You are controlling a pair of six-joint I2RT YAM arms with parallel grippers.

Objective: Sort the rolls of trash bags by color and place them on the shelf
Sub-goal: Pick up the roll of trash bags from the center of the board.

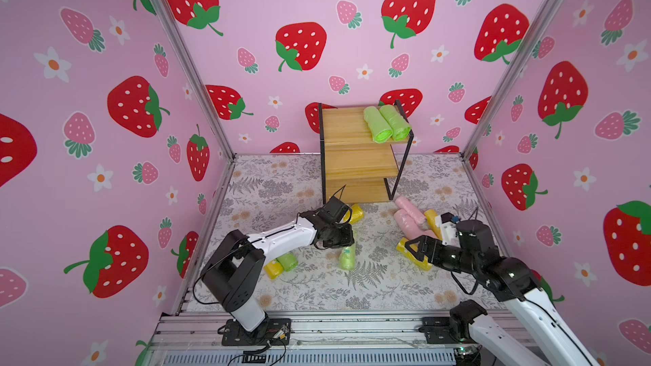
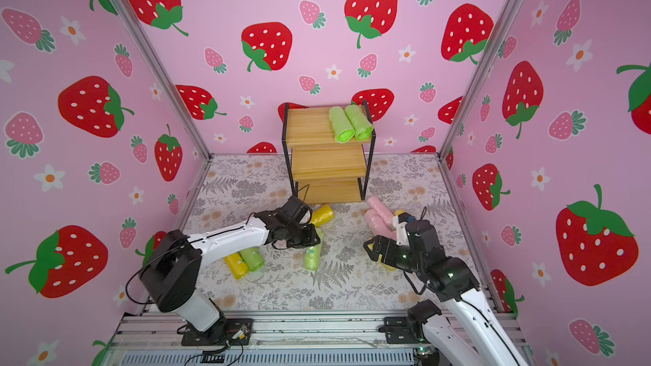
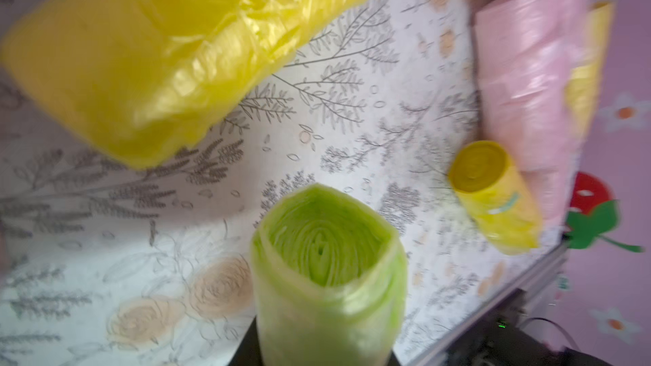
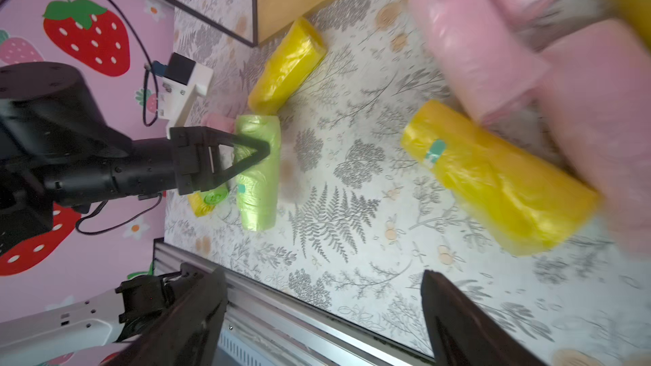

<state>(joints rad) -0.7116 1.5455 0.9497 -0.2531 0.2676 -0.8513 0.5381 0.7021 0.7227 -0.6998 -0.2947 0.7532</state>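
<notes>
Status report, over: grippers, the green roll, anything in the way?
Left gripper shut on green roll. Right gripper open, near yellow roll. Shelf top holds two green rolls. Second yellow roll lies before shelf foot.

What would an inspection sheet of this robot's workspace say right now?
Surface: floral mat, flat, rolls scattered on it.
Job's things: shelf carries two light green rolls on its top board; pink rolls, yellow rolls and another green roll lie on the mat.
Clutter: nothing seen.
End effectors: left end effector shut on a light green roll; right end effector open, empty.
Cables: black cable loops beside the left arm at its base.
Surroundings: strawberry-print walls, metal frame.
</notes>
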